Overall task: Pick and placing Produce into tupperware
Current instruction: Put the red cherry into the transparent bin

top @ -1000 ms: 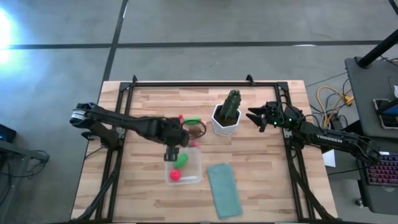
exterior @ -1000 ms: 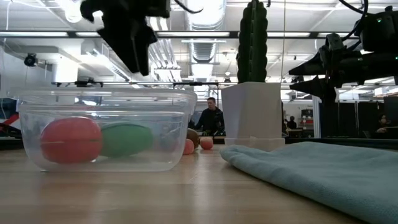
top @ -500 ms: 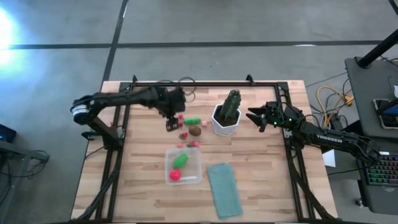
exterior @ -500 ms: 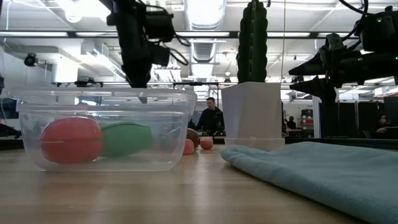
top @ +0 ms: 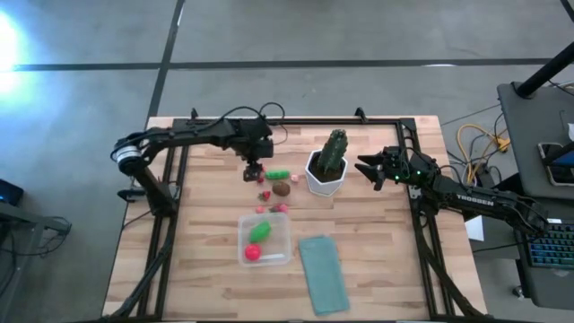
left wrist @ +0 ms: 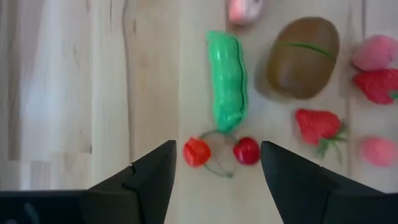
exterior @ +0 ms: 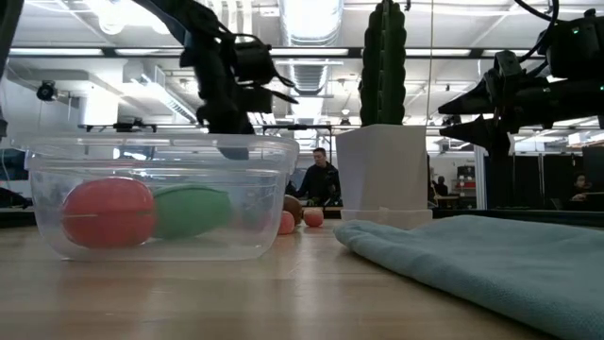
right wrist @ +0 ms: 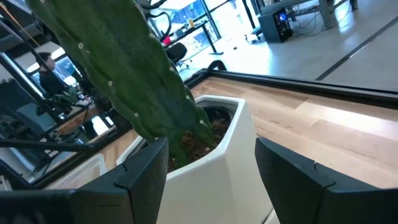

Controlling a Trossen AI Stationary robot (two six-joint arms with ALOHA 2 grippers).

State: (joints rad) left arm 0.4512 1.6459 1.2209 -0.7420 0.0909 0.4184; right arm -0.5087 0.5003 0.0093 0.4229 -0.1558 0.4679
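Observation:
The clear square tupperware (top: 265,240) (exterior: 160,194) stands on the table and holds a red round piece (top: 253,253) and a green piece (top: 260,231). Beyond it lie a green pea pod (left wrist: 227,81), a brown kiwi (left wrist: 303,57), a pair of cherries (left wrist: 196,151), strawberries (left wrist: 317,124) and small pink pieces (left wrist: 378,151). My left gripper (top: 254,170) (left wrist: 214,168) hangs open above the cherries, its fingers on either side of them, touching nothing. My right gripper (top: 369,169) (right wrist: 211,180) waits open beside the cactus pot.
A tall green cactus in a white pot (top: 326,166) (exterior: 385,142) stands right of the loose produce. A folded teal cloth (top: 323,274) (exterior: 491,255) lies right of the tupperware. Bare wood lies along the table's left side and near edge (top: 197,278). A person (exterior: 319,179) shows far behind.
My left gripper has moved from above the tupperware toward the table's far edge, then slightly right, and now hangs over the loose produce beside the cactus. The pieces in the tupperware have stayed where they were.

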